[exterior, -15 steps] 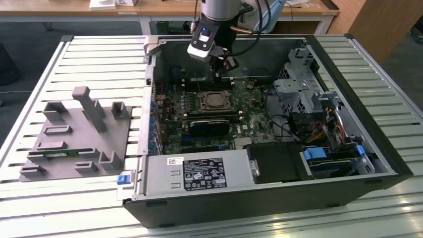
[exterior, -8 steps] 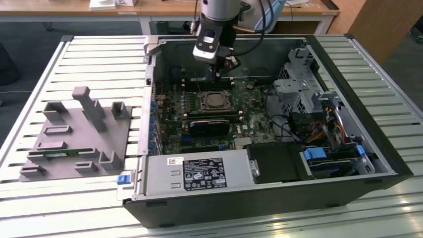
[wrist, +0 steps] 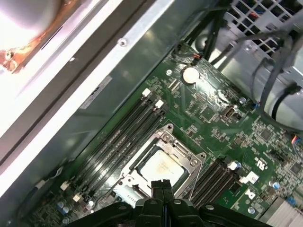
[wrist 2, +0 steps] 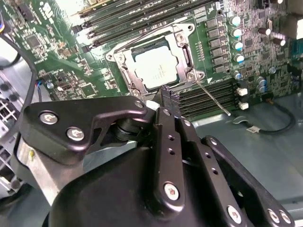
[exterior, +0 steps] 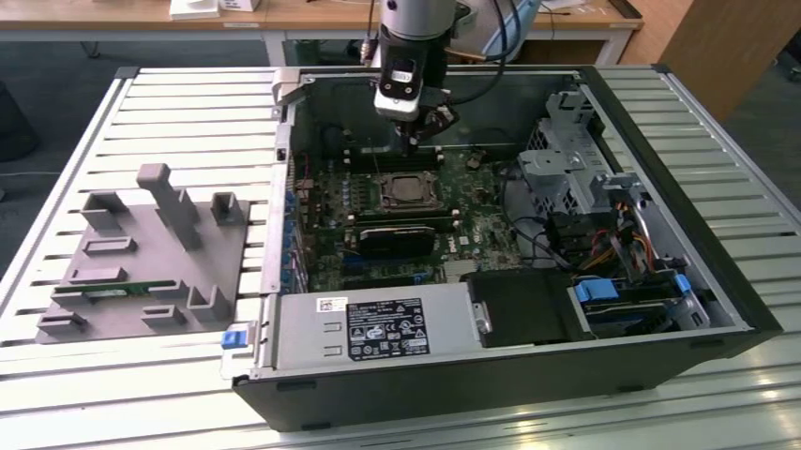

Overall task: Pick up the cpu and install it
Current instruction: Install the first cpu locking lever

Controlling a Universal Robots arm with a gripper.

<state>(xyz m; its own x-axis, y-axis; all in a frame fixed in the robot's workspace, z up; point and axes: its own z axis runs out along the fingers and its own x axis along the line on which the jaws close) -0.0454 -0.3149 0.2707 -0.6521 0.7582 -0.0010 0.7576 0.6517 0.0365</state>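
Silver-topped and flat, the cpu (wrist 2: 156,67) lies seated in the motherboard socket (wrist 2: 185,51) inside the open computer case (exterior: 738,309), framed by the metal load bracket. The gripper (wrist 2: 166,94) hangs just above the socket's edge with its fingers pressed together, holding nothing. I judge the chip light, rigid and fragile on its underside, best taken by its opposite edges, never the contact face. Memory slots (wrist: 118,142) run close along both sides of the socket, and the thin retention lever (wrist 2: 210,97) juts beside it. In the exterior view, a grey tray (exterior: 131,272) sits on the slatted table (exterior: 701,94) at the exterior view's left, well apart from the case.
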